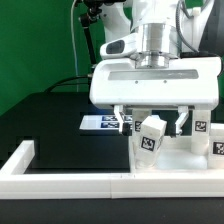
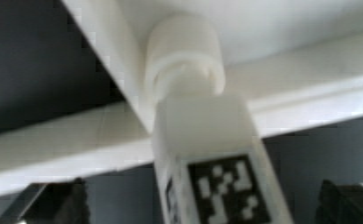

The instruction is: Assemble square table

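Observation:
My gripper (image 1: pixel 152 122) hangs open over the white square table slab (image 1: pixel 178 160), its two dark fingertips (image 1: pixel 122 121) wide apart. A short white leg block (image 1: pixel 151 139) with a black-and-white tag leans at a tilt between them, with a gap on each side. In the wrist view the same leg (image 2: pixel 203 140) runs up the middle to a rounded end against the slab (image 2: pixel 311 72). There the gripper (image 2: pixel 204 206) shows only as dark fingers (image 2: pixel 53 205) in the lower corners, clear of the leg. A second tagged leg block (image 1: pixel 216 146) stands at the exterior view's right edge.
The marker board (image 1: pixel 98 123) lies on the black table surface at the exterior view's left of the gripper. A long low white border wall (image 1: pixel 70 181) runs along the front and turns back at its left end (image 1: pixel 16 158). A green backdrop stands behind.

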Motion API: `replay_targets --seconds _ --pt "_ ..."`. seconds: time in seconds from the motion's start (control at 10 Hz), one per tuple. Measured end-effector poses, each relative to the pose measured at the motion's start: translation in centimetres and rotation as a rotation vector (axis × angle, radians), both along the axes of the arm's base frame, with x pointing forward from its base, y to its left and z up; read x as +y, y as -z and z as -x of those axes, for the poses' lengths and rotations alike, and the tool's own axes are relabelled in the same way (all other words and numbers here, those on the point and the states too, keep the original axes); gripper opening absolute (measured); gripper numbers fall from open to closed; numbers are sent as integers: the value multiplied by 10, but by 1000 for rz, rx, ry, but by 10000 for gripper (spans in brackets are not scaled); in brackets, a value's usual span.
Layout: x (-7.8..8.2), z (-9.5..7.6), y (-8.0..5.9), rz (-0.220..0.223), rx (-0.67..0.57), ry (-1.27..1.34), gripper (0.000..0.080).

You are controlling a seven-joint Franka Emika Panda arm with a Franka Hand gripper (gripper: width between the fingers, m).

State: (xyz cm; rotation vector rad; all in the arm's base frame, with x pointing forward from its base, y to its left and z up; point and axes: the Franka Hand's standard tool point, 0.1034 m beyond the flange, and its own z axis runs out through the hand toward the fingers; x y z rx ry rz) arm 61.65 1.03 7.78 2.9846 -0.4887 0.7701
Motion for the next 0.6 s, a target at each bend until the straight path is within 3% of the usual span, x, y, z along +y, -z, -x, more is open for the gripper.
replay_targets --seconds 0.2,0.4,0.6 --pt "-1 -7 -19 -97 145 15 649" --pt "3 -5 -19 -177 313 21 649" --pt "-6 -5 -16 -221 454 22 649"
